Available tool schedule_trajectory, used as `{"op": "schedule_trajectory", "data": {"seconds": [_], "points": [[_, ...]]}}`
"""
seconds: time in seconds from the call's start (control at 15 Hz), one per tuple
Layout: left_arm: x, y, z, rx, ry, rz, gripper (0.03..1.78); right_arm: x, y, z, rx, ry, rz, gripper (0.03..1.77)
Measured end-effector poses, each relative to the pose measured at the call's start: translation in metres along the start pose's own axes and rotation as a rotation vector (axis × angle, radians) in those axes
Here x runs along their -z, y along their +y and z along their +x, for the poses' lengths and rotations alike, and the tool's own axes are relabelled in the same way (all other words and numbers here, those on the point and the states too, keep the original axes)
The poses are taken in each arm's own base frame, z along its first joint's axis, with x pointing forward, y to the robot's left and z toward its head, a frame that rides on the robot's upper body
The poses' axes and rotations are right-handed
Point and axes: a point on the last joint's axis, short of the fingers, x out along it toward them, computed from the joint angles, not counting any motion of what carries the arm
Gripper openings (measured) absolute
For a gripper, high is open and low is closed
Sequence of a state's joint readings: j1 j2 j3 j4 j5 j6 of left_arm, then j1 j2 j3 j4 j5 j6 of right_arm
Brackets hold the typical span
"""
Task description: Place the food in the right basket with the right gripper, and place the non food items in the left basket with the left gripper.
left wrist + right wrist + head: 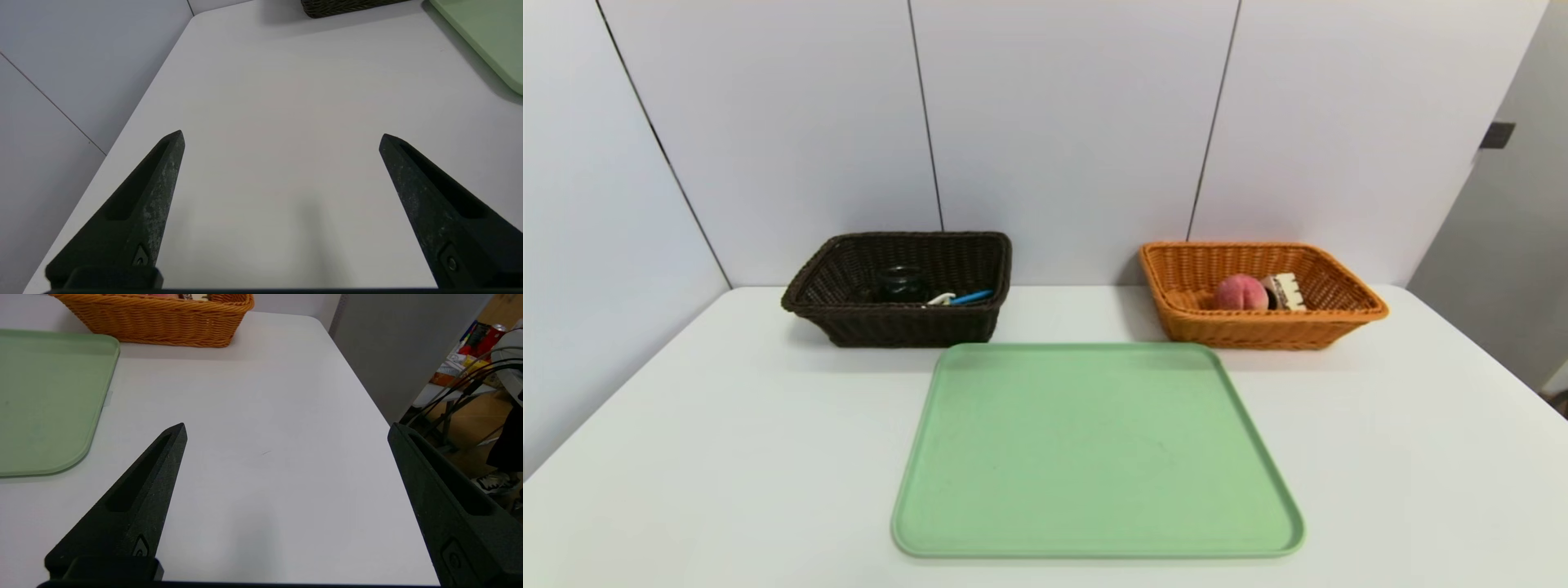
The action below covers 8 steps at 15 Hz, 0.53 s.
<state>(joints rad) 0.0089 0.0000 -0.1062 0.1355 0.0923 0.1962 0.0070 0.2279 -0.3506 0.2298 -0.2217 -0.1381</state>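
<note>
The pink peach (1241,292) and the cake wedge (1284,291) lie inside the orange right basket (1262,328). In the dark brown left basket (898,327) I see the glass cup (900,282), the white peeler (941,299) and the spoon's blue handle (970,296). Neither arm shows in the head view. My left gripper (282,136) is open over bare table near the left edge, with nothing between its fingers. My right gripper (287,428) hangs open and empty above the table's right side, the orange right basket (159,322) farther off.
A pale green tray (1094,453) lies bare in the middle of the white table (727,457). Its corner shows in both wrist views. The table's right edge drops off beside a grey partition (400,343), with cables and clutter (470,359) beyond.
</note>
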Motion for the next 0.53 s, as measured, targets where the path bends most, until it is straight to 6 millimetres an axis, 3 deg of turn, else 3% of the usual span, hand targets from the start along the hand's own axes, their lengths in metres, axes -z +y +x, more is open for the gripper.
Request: {"op": "schedule_trajectory", "data": {"seconds": [0.53], "points": [[0.011,-0.005,0.005,0.128,0.000,-0.047,1.69,0.058,0.014,0.012,-0.116,-0.058,-0.020,1.69]]}}
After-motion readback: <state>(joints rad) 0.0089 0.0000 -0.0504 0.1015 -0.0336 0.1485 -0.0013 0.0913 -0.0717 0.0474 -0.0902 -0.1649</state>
